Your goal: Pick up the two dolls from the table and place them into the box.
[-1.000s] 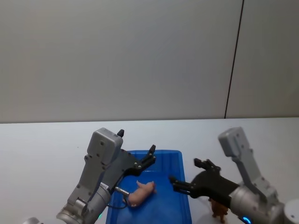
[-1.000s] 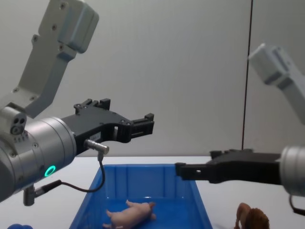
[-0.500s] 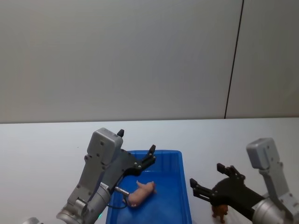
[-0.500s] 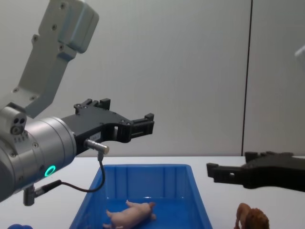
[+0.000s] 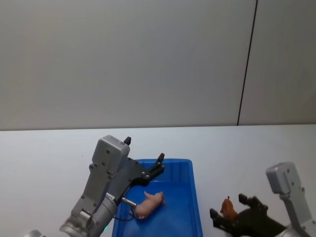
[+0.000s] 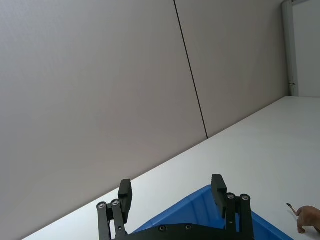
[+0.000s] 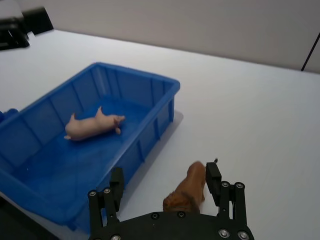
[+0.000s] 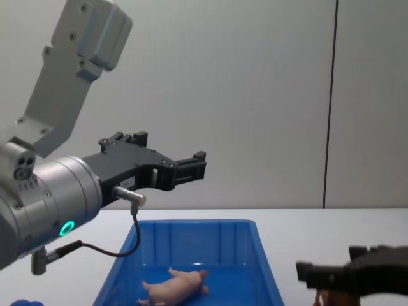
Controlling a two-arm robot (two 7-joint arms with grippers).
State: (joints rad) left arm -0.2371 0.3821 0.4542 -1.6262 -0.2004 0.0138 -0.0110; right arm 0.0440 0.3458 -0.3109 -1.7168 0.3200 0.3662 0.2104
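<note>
Right pincer [image 7: 165, 174], spread, has dropped from over the bright blue plastic box [image 7: 150, 80] to straddle brown shaggy lion figurine [image 7: 187, 192]; grasp likely next. Left pincer [image 6: 171, 184], spread, parked over box.

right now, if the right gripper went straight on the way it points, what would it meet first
Most likely the lion, which stands between the open fingers of the right gripper, nearer one of them; the table lies beyond. Depth is unclear.
</note>
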